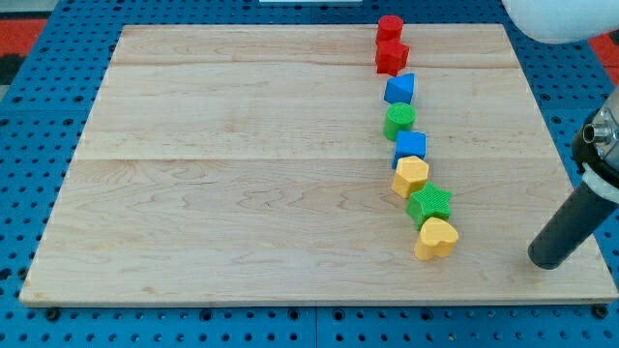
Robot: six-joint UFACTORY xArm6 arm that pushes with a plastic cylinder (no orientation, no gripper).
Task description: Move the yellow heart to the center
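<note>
Eight blocks run in a crooked line down the board's (242, 193) right half in the single camera view, and the yellow heart (436, 238) sits last at about four o'clock from the centre, touching the green star (429, 204) above it, so we judge the move not yet begun. We carry no pincer, only a rod leaning in from the right edge, and our tip (547, 259) rests at the heart's three o'clock, apart from it
</note>
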